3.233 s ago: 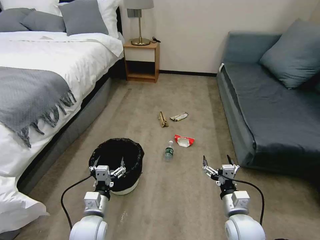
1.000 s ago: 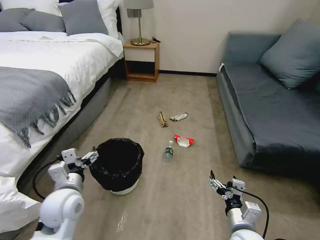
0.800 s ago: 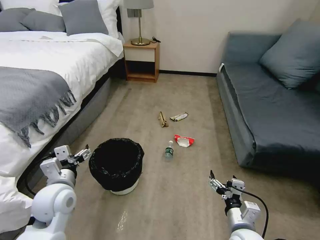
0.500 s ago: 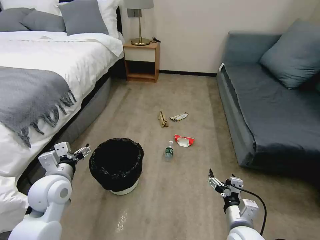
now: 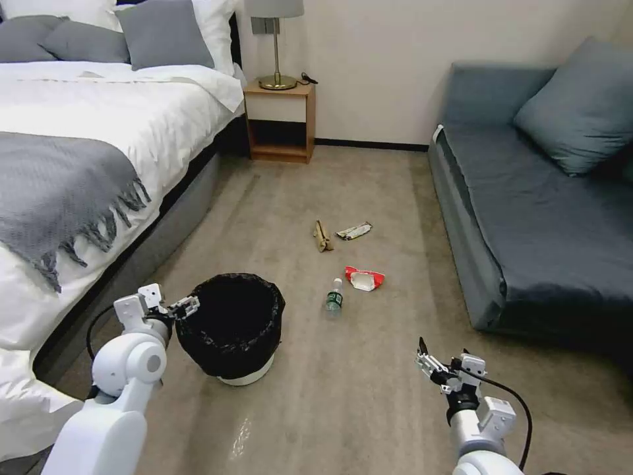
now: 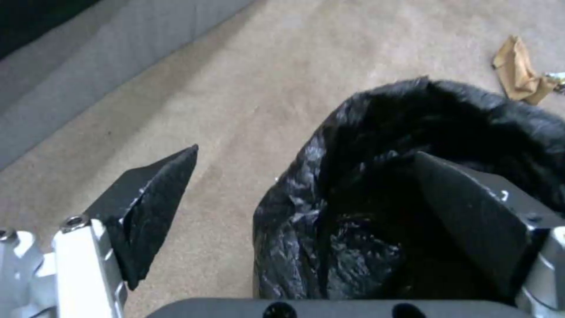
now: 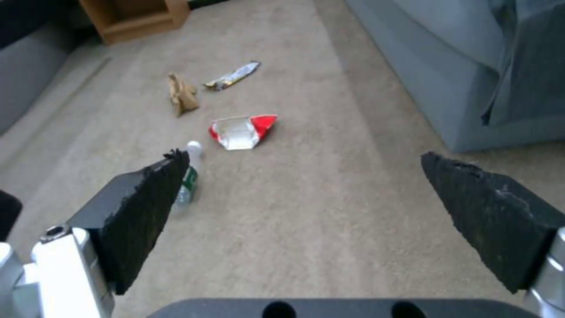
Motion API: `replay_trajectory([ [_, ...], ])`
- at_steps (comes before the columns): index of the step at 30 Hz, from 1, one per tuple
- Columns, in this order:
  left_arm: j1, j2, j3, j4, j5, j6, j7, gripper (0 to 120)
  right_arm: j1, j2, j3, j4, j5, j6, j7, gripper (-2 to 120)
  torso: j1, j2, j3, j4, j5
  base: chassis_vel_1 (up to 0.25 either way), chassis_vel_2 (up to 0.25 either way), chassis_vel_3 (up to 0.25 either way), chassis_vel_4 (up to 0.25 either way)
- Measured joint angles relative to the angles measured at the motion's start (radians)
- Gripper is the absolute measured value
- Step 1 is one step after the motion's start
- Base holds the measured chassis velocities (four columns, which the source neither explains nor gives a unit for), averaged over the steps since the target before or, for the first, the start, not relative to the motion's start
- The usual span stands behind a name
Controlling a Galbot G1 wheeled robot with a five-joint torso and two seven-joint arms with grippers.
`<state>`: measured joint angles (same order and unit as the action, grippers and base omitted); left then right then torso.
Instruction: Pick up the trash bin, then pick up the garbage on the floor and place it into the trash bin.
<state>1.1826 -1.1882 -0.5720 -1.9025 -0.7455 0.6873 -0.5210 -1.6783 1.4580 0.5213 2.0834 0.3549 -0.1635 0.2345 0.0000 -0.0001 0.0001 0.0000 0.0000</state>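
Right gripper (image 5: 440, 356) nearest, hovering wide open above carpet. Left gripper (image 5: 187, 306) spread wide astride left rim of round white trash bin lined with black bag (image 5: 232, 328). Farther right: clear green-labelled bottle (image 5: 334, 298), red-white packet (image 5: 364, 278), brown crumpled wrapper (image 5: 322, 237), silver-yellow foil wrapper (image 5: 354, 231).

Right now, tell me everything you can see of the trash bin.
The trash bin is a small round white bucket, upright on the carpet near the bed. A crinkled, glossy black plastic bag lines it and folds over the rim, hiding most of the wall; only a white band shows at the base. Nothing can be made out inside. The left tool is open at its rim on the bed side, one finger inside the bin and one outside, straddling the bagged rim. The litter lies apart from it on the floor.
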Motion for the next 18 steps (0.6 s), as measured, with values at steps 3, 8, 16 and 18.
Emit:
replay_trajectory([
  [3, -0.007, -0.002, 0.006, 0.02, 0.013, -0.005, 0.009, 94, -0.001, 0.006, 0.001, 0.001, -0.02, 0.003, -0.003, 100, 0.0, 0.0, 0.0, 0.0, 0.0, 0.0, 0.0, 0.0, 0.0],
  [8, -0.018, -0.007, 0.017, 0.081, 0.039, -0.015, 0.025, 94, 0.005, 0.03, -0.017, 0.01, -0.05, 0.002, -0.003, 100, 0.0, 0.0, 0.0, 0.0, 0.0, 0.0, 0.0, 0.0, 0.0],
  [16, -0.02, -0.018, 0.019, 0.134, 0.058, -0.029, 0.038, 94, 0.005, 0.041, -0.038, 0.007, -0.077, 0.0, -0.005, 100, 0.0, 0.0, 0.0, 0.0, -0.0001, 0.0, 0.0, 0.0, 0.0],
  [18, -0.02, -0.024, 0.019, 0.153, 0.064, -0.034, 0.05, 94, 0.005, 0.042, -0.042, 0.002, -0.083, 0.0, -0.005, 100, 0.0, 0.0, 0.0, 0.0, -0.0001, 0.0, 0.0, 0.0, 0.0],
])
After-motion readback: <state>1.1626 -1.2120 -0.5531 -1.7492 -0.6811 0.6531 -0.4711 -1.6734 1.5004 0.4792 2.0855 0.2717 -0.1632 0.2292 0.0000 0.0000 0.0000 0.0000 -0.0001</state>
